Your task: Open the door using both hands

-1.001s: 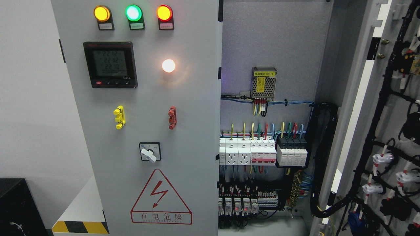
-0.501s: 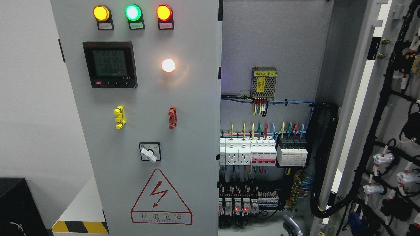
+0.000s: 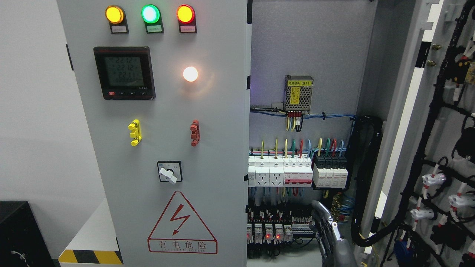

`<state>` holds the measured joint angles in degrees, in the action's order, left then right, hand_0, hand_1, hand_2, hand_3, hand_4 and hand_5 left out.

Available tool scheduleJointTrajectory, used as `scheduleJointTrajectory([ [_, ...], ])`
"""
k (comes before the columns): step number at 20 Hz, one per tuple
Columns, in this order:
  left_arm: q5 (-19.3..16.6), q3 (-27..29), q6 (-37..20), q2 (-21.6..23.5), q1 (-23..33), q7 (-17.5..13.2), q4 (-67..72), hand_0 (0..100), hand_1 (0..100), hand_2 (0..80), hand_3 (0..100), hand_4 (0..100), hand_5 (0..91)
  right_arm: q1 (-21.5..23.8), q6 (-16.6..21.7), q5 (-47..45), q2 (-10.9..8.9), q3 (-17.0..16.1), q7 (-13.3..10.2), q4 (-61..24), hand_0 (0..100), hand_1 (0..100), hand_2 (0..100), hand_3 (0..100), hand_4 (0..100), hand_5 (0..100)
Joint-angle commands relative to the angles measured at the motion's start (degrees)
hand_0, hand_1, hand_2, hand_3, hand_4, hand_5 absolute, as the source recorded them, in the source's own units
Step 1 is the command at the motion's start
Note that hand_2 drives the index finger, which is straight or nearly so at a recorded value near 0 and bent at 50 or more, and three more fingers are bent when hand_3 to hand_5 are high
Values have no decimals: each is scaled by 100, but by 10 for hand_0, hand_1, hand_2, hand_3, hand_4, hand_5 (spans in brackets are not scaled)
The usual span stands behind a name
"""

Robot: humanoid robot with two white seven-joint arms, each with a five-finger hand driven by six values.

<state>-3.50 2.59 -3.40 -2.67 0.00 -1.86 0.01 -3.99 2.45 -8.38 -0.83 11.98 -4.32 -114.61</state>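
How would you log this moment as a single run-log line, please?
left door: shut | right door: open | right hand: at bottom edge, before the wiring, holding nothing | left hand: out of view

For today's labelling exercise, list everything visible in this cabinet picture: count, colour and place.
Left door: one, grey, shut.
Right door: one, swung open, black wiring inside.
Indicator lamps: three, yellow, green, red, top of left door.
Meter: one, black, below lamps.
Rotary switch: one, white knob, lower left door.
Warning triangle: one, red, bottom.
Breakers: one row, white and black, inside.
Right hand: one, grey, bottom edge, nothing held.
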Motion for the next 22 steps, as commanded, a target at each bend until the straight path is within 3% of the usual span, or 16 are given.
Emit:
scheduleJointTrajectory([
  [1,7,5,-29,-93,141,-42,122,0,0,0,0,0,0,-899,-43,-329,-31,-169,27,771,0,0,0,0,0,0],
  [10,7,13,-29,-225,141,-51,122,0,0,0,0,0,0,-1849,-87,-479,-31,-116,36,1765,0,0,0,0,0,0],
  [14,7,5,-29,-234,132,-51,122,0,0,0,0,0,0,-2210,-473,-928,-40,-116,36,1951,0,0,0,0,0,0],
  [22,-28,-39,-29,-225,132,19,131,0,0,0,0,0,0,-2790,-622,-963,-49,120,28,2477,0,0,0,0,0,0],
])
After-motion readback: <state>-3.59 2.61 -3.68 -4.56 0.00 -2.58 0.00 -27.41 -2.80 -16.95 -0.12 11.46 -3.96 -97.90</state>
